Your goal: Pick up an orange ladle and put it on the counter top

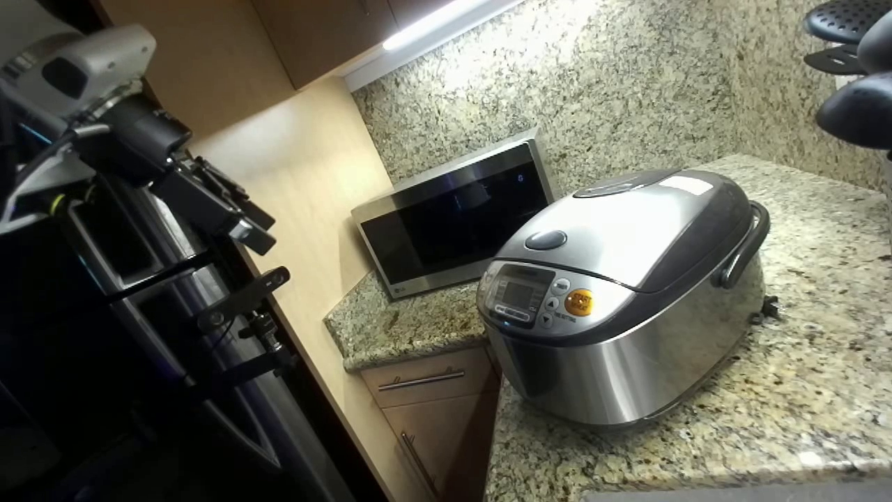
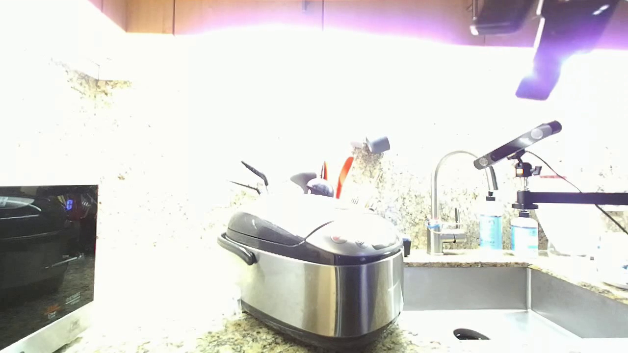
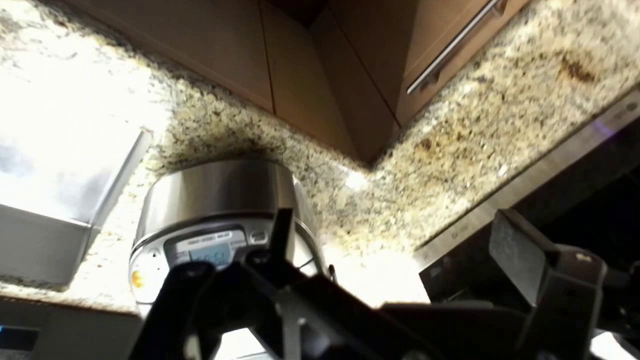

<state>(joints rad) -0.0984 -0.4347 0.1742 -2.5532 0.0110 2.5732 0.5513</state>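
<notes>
In an exterior view, the cooker [image 1: 620, 300] was a rounded body of brushed silver metal with dark grey bands, a domed lid [image 1: 613, 223] and a curved black handle [image 1: 747, 254]. The microwave [image 1: 456, 213] was a flat box of steel and black glass. One round orange button [image 1: 580, 302] sat on the cooker's front, and four dark utensil heads [image 1: 857, 111], one pierced with holes, showed at the right edge. The black, angular tool [image 1: 256, 230] hung well apart from the cooker. The table [image 1: 822, 293] was granite speckled tan and black; similar stone faced the wall [image 1: 627, 84] below wooden cupboards [image 1: 334, 28].

In an exterior view, glare whitened much of the wall. Two slim orange ends stood behind the cooker, their lower parts hidden: the larger looked to be the ladle [image 2: 344, 177], with a narrower orange utensil [image 2: 324, 170] just beside it. There were one arched metal tap [image 2: 434, 206], two blue-labelled bottles [image 2: 490, 230] and one steel sink [image 2: 466, 289].

In the wrist view, the tool's two flat-faced fingers [image 3: 517, 252] stood wide apart. One straight metal bar [image 3: 452, 47] crossed a smooth brown cabinet front [image 3: 435, 30]. The table turned an inner corner, the cooker between sink and microwave.
</notes>
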